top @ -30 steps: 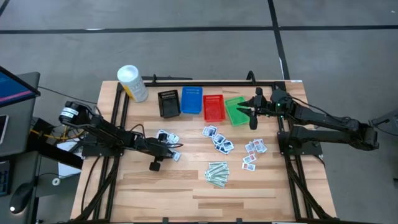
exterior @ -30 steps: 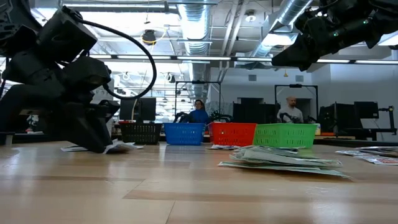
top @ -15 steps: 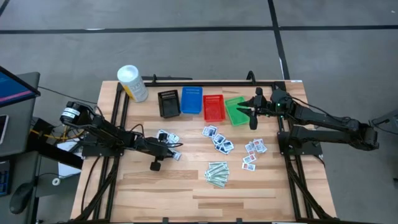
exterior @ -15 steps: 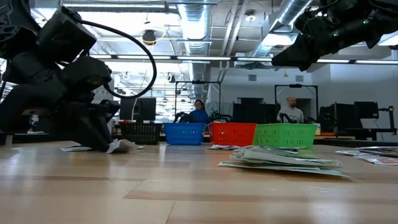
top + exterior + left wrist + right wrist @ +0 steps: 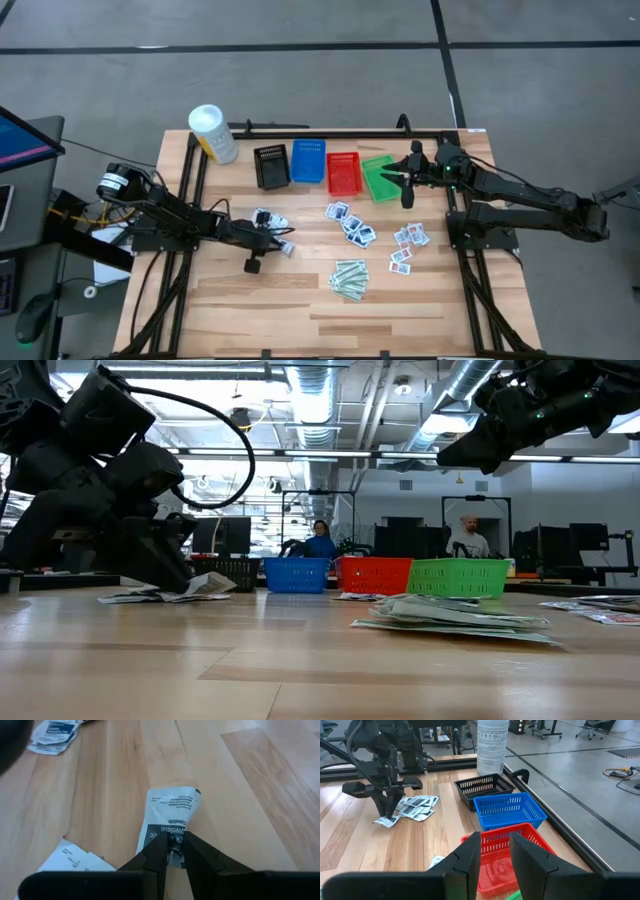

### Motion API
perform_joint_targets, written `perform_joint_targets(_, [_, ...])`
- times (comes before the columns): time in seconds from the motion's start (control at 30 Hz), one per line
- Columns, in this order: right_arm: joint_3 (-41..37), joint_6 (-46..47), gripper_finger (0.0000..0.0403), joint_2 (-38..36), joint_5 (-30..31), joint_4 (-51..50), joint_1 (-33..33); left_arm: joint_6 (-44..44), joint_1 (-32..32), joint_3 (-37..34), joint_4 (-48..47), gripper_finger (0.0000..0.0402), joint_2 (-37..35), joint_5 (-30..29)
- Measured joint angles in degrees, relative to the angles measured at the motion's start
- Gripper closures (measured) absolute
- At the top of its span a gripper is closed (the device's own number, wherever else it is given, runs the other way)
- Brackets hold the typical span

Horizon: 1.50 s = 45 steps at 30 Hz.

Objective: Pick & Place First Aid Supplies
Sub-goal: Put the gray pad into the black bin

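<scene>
Nearest, pale-green strips (image 5: 350,279) lie on the surface (image 5: 300,305). Farther back, the left gripper (image 5: 172,847) has its fingers pinched on a white towelette packet (image 5: 170,817), low over the wood. Beyond, the right gripper (image 5: 404,189) hangs over the green basket (image 5: 378,177), fingers narrowly parted, empty.

The wooden table (image 5: 300,295) carries four small baskets in a row along its far side: black (image 5: 271,166), blue (image 5: 308,161), red (image 5: 343,174) and green (image 5: 378,177), the green one just beside the right gripper (image 5: 404,186). A white tub (image 5: 212,133) stands at the far corner. Packets (image 5: 268,218) lie just beside the left gripper (image 5: 283,247); more packets (image 5: 352,226) and pale-green strips (image 5: 350,279) lie between the two grippers.
</scene>
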Motion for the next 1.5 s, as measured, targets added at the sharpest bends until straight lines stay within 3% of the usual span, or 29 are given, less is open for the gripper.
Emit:
perform_joint_targets(0.2, [0.0, 0.0, 0.0305, 0.0, 0.0, 0.0, 0.0, 3.7, 0.0, 0.0, 0.7, 0.0341, -3.3, -3.3])
perform_joint_targets(0.53, [0.0, 0.0, 0.0305, 0.0, 0.0, 0.0, 0.0, 4.6, 4.2, 0.1, 1.1, 0.0341, -19.1, -24.5])
perform_joint_targets(0.67, [0.0, 0.0, 0.0305, 0.0, 0.0, 0.0, 0.0, 7.4, 9.2, 0.1, 1.5, 0.0341, -24.4, -28.4])
perform_joint_targets(0.9, [0.0, 0.0, 0.0305, 0.0, 0.0, 0.0, 0.0, 8.1, 21.4, 0.1, 3.3, 0.0341, -27.4, -28.2])
perform_joint_targets(1.1, [0.0, 0.0, 0.0305, 0.0, 0.0, 0.0, 0.0, 6.4, 29.6, 0.1, 6.7, 0.0341, -25.5, -21.1])
perform_joint_targets(1.5, [0.0, 0.0, 0.0305, 0.0, 0.0, 0.0, 0.0, -1.0, 34.9, 0.1, 9.4, 0.0341, -15.4, -18.5])
